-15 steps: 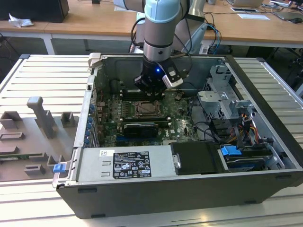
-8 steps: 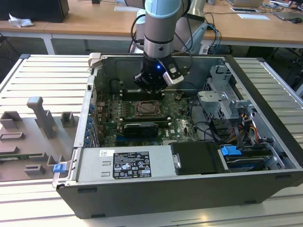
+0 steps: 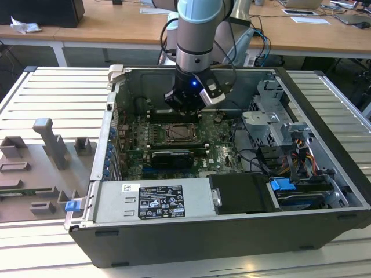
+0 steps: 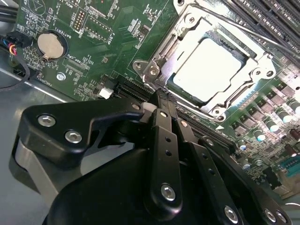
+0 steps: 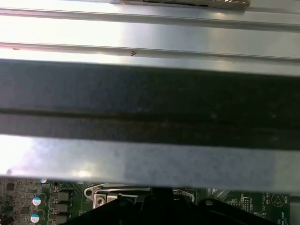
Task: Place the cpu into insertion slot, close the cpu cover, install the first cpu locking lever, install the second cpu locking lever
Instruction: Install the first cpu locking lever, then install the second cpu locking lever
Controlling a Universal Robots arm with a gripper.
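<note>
Cpu [image 4: 211,70]: smooth pale metal top, bright with glare; cpu cover [image 4: 185,35] around it: shiny silvery metal, screw heads glinting. Gripper [image 4: 161,101]: matt black fingers with polished metal screws; circuit board [image 4: 89,61]: glossy green. Computer case [image 3: 174,243]: dull grey sheet metal, on a ribbed brushed-metal table [image 3: 40,87]

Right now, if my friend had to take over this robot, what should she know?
Gripper: fingers together, holding nothing, tip right beside the socket's edge.
The cpu already lies flat in the insertion slot on the green board.
The cpu cover looks folded down around the chip, which shows through its middle cut-out.
Done: chip placed, cover apparently closed.
Left: whether either locking lever is latched cannot be told from here, so check both.
</note>
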